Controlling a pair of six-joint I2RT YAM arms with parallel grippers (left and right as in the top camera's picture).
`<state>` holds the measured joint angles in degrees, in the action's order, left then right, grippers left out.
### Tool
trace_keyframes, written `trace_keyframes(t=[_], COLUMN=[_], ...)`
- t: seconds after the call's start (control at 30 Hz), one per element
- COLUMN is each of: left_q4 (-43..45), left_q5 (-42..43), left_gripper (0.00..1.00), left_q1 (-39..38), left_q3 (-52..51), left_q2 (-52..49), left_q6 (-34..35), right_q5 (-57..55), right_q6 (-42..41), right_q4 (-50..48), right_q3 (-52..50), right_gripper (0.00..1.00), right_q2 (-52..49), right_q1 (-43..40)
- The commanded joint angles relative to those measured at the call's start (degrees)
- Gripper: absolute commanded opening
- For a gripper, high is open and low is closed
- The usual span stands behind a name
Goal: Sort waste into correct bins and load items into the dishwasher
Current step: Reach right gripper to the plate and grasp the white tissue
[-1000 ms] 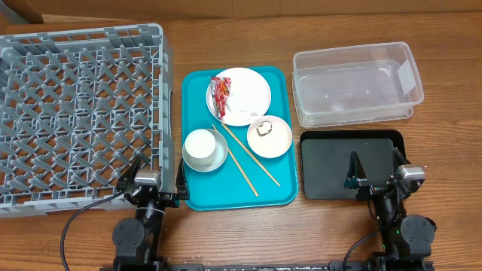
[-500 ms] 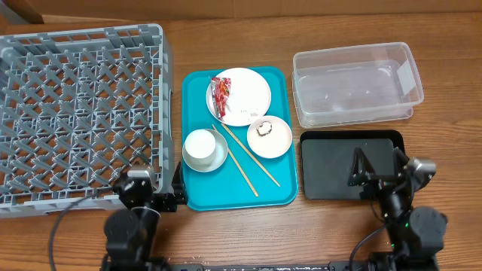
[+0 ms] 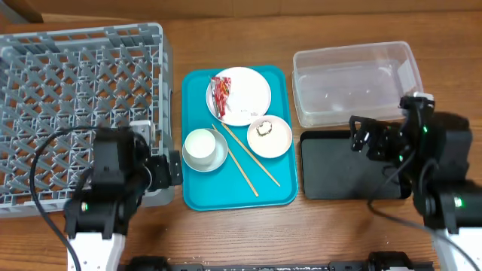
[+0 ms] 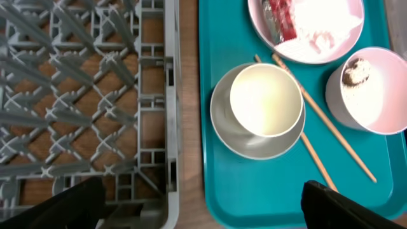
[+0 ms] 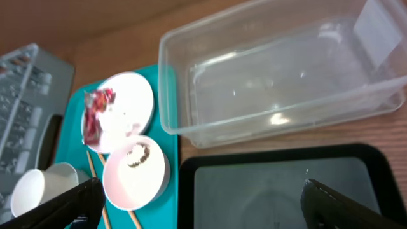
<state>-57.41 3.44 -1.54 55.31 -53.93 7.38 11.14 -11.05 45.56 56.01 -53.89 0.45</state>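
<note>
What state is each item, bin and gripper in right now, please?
Large grey plastic dish rack: empty.
Clear plastic rectangular tub: empty.
Shallow black rectangular tray: empty.
White round plate: holds red printed snack wrapper.
Small pale pink bowl: holds brown food scraps.
Small white cup: upright, empty, inside grey bowl.
Two thin wooden chopsticks: lying on teal tray.
Left gripper: open.
Right gripper: open.

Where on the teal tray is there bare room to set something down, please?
Front left, between the grey bowl, chopsticks and the tray rim, is bare; so is the front right corner below the pink bowl. The plate crowds the back.
</note>
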Motion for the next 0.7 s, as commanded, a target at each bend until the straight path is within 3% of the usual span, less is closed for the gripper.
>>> trace_keyframes(t=[0.0, 0.17, 0.3, 0.5, 0.67], left_q4=[-3.1, -4.9, -6.7, -9.7, -11.0], left_q5=[2.5, 2.6, 3.1, 10.3, 11.4], left_gripper=[1.0, 1.0, 1.0, 1.0, 1.0], left_q1=[-0.3, 0.8, 6.4, 18.6, 21.0], left_q3=[5.0, 5.6, 6.6, 10.0, 12.0], left_q2=[-3.9, -5.6, -6.8, -10.3, -14.5], left_q6=[0.6, 3.2, 3.9, -1.0, -1.2], right_q5=[6.1, 10.8, 10.4, 6.7, 2.2], right_q6=[0.8, 0.9, 2.1, 6.2, 12.0], right_q4=[0.3, -1.9, 0.7, 8.4, 9.9], right_q3=[1.2, 2.8, 9.5, 27.4, 41.1], right_gripper=[1.0, 1.0, 1.0, 1.0, 1.0], right_q2=[-4.8, -8.0, -12.5, -25.9, -39.1], right_q1=[-0.2, 0.1, 2.0, 10.2, 19.8])
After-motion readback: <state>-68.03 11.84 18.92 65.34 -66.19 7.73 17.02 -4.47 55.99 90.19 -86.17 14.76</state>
